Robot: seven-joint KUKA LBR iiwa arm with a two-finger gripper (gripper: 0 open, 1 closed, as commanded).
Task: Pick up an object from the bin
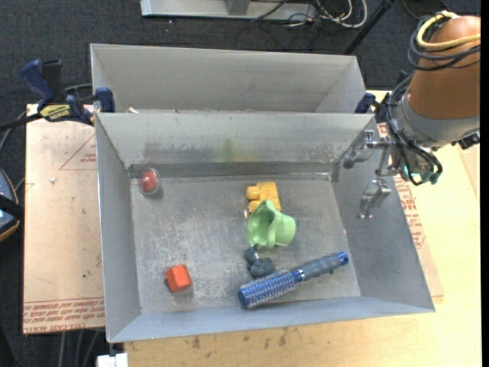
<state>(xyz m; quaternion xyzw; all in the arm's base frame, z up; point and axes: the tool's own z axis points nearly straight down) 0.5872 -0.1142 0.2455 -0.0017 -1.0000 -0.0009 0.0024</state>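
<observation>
Presently my jaws hang over the right wall of the bin (386, 239); whether they are apart or together, I cannot tell. Nearest lies a blue hairbrush (290, 280), probably light and stiff, best taken across its handle. Farther are a green crumpled thing (271, 226), an orange block (177, 278) and a red ball (148, 180) on the scratched metal floor.

Noted in the bin (229, 136): a ball (149, 180) lies at the far-left corner and a block (177, 278) near the front-left. At centre sits a cup (270, 226), a toy (263, 193) touching it behind, a small lump (258, 263) just before it. A hairbrush (290, 280) lies right of the block, along the front wall.
</observation>
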